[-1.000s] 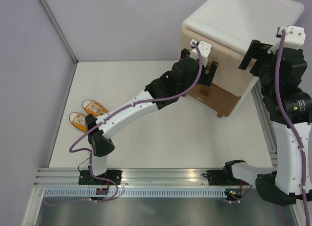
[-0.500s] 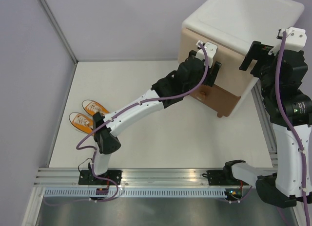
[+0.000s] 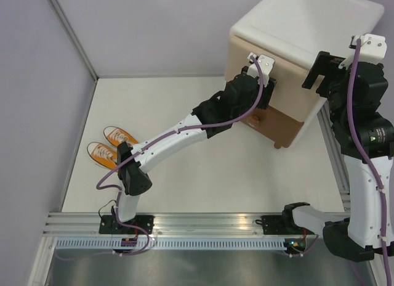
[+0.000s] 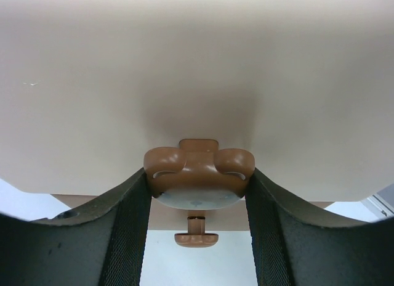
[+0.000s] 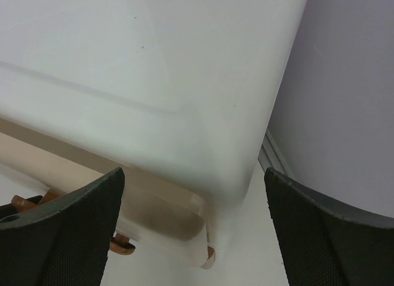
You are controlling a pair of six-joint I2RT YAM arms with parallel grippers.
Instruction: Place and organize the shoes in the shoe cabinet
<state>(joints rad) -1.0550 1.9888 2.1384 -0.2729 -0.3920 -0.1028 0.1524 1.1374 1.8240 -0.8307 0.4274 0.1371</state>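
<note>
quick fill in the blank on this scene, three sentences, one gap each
1. The left gripper has a finger on each side of the beige drawer's bear-head ____.
2. The right gripper, beside the white cabinet, is ____ and holds nothing.
3. The two sneakers on the table are ____ in colour.

Missing words: knob; open; orange

From above, my left gripper (image 3: 260, 93) covers the upper knob (image 4: 198, 178). Up close, I cannot tell whether my fingers (image 4: 132, 230) clamp it or merely flank it. My left arm (image 3: 126, 169) hides part of the nearer orange shoe (image 3: 98, 152). The cabinet (image 3: 308, 27) runs off the top edge.
</note>
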